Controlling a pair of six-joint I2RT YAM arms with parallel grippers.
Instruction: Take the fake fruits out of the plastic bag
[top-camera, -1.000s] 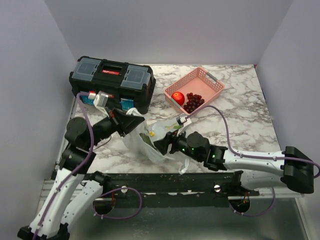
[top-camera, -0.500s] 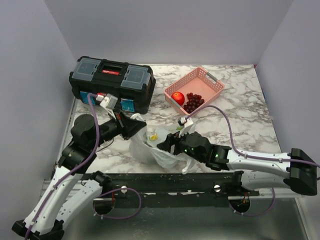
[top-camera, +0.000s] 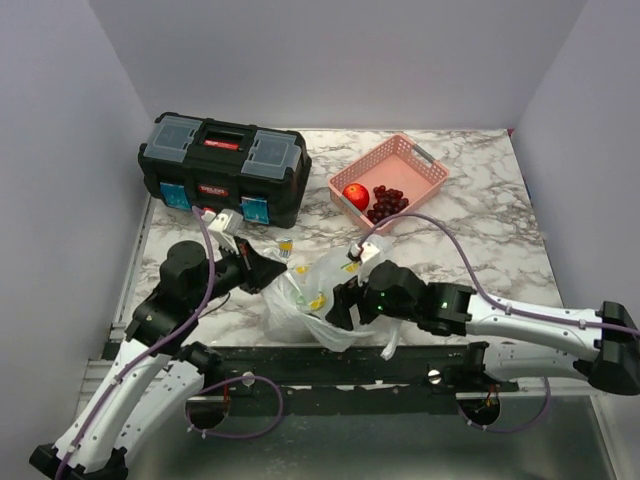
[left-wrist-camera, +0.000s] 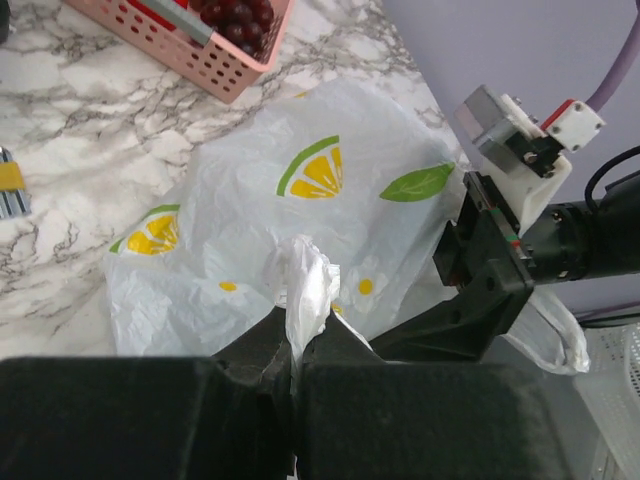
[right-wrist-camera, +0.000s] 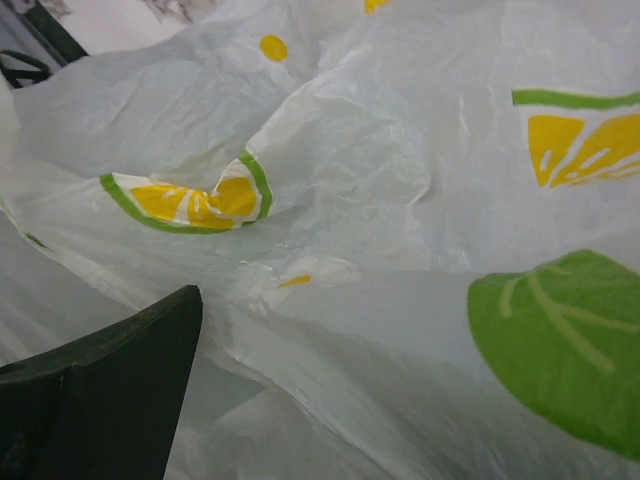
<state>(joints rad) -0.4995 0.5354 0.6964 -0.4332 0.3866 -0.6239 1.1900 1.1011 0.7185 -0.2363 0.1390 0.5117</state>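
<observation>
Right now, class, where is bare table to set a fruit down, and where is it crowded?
Bare marble lies right of the pink basket toward the wall, and between basket and right arm. Crowded: near edge, left gripper, right gripper and plastic bag together.

Translucent white plastic bag (top-camera: 310, 300) printed with yellow, green-rimmed lemon slices and green leaves; pink slotted basket (top-camera: 420, 160); glossy red apple (top-camera: 355, 195); dark red grapes (top-camera: 388, 205); black toolbox (top-camera: 222, 165) with red and blue trim; white, grey-veined marble table (top-camera: 480, 250).
</observation>
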